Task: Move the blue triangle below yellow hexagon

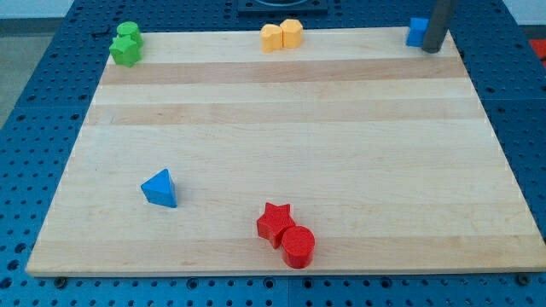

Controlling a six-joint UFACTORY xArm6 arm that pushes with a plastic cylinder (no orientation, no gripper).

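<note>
The blue triangle (160, 188) lies on the wooden board at the view's lower left. The yellow hexagon (271, 38) sits at the board's top edge near the middle, touching a second yellow block (292, 33) on its left. My tip (432, 49) rests at the board's top right corner, right next to a blue block (417, 31) on its left. The tip is far from the blue triangle, across the board.
Two green blocks (125, 45) are stacked close together at the top left corner. A red star (275, 223) and a red cylinder (298, 246) touch near the bottom edge, right of the blue triangle. The board (281, 136) lies on a blue perforated table.
</note>
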